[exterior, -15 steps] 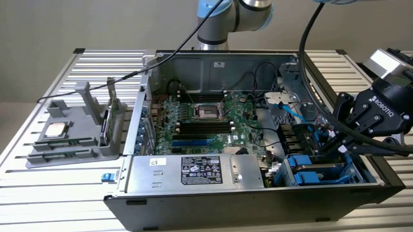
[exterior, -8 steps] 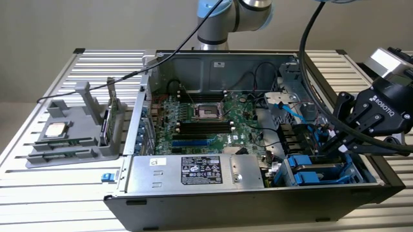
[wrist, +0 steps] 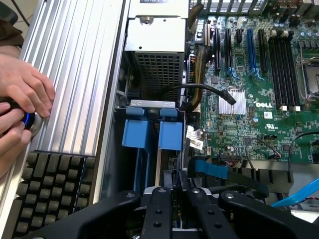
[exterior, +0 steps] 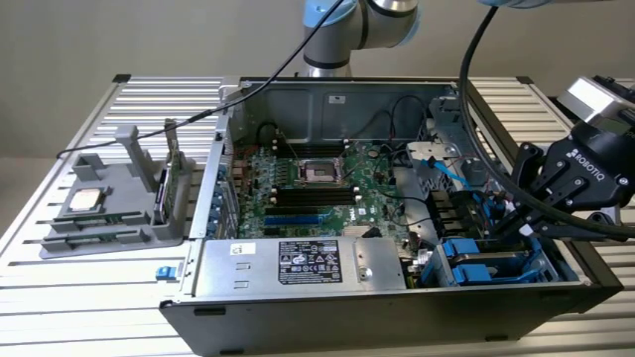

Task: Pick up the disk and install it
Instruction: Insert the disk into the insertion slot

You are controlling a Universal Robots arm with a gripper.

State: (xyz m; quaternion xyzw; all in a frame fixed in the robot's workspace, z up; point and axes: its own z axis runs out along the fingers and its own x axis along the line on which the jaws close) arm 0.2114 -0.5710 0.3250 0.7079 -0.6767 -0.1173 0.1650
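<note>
The gripper (exterior: 518,223) is hanging over the case's (exterior: 397,297) right bay, jaws pinching the disk (wrist: 167,164), standing on edge in its blue carrier.

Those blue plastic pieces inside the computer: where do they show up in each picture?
Exterior view: the blue carriers sit in the case's near corner at the exterior view's right, just under the gripper.
Wrist view: the blue carriers lie between the gripper and the silver power supply.
Shared landmark: the power supply sits beside the carriers in both views, with the green motherboard alongside.
</note>
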